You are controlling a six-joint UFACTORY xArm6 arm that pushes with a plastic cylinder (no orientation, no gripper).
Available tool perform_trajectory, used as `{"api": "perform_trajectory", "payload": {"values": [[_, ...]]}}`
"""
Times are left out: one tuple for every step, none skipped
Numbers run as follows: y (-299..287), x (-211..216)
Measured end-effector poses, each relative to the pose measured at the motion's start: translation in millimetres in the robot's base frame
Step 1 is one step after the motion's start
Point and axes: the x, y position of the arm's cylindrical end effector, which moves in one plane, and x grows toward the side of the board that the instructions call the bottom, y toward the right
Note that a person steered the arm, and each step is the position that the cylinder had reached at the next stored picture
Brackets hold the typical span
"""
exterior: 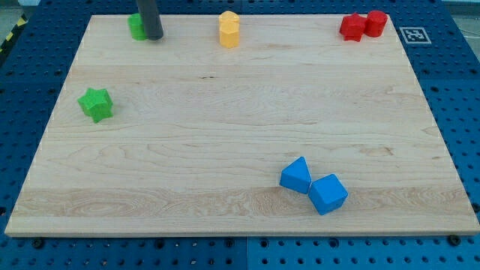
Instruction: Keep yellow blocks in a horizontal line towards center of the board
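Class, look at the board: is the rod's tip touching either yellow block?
No: my tip stands beside the green block at the view's top left, well apart from the yellow blocks.

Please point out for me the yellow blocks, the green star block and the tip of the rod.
yellow blocks (229,29): camera view, middle of the pair.
green star block (96,103): camera view, top face.
my tip (154,37): camera view, rod's lower end.

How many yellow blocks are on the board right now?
2, as far as I can tell: yellow blocks stacked or pressed together at the view's top centre, right of my tip. No others visible.
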Motion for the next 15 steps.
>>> {"api": "perform_trajectory", "payload": {"values": [[-6.6, -13.8], [-16.4, -17.1], [-31.0, -17.1], [-25.5, -17.1], [10.8, -17.6], [29.8, -31.4], [47.8, -57.8], [74.4, -59.3], [118.0, -58.9], [137.6, -58.8], [136.3, -38.7], [136.4, -21.4], [139.9, -11.5], [159.3, -25.5], [160.8, -29.0]]}}
